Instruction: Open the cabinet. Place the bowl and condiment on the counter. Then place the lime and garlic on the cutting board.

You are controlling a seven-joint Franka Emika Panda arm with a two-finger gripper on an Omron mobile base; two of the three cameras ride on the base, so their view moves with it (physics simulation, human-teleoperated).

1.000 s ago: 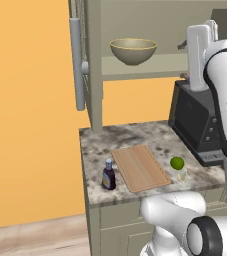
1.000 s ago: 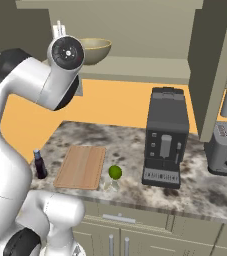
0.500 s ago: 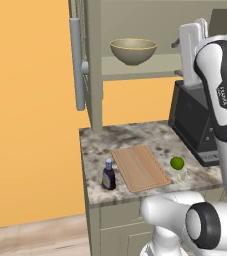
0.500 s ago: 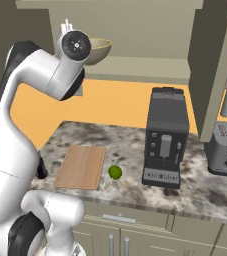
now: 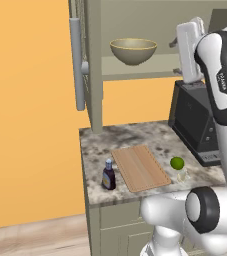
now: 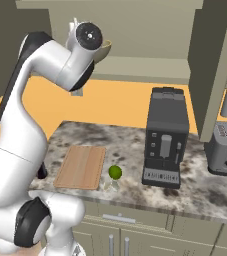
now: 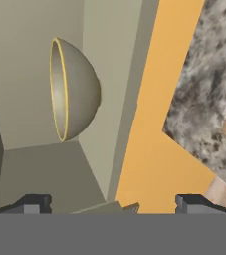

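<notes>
Two base cameras flank the arm, sharing the counter (image 5: pixel 135 137); the rolled hand camera closely faces the bowl (image 7: pixel 72 89).

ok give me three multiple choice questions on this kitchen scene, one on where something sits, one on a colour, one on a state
1. Where is the bowl?
A. on the cabinet shelf
B. on the cutting board
C. on the counter

2. What colour is the small round fruit beside the cutting board?
A. red
B. green
C. blue

3. How is the pincer?
A. shut on the bowl
B. shut on the bottle
C. open, holding nothing

Answers:
1 A: the bowl sits on the shelf inside the opened cabinet, above the counter.
2 B: the lime is bright green.
3 C: in the hand view the fingertips stand wide apart, the bowl ahead of them untouched.
</notes>
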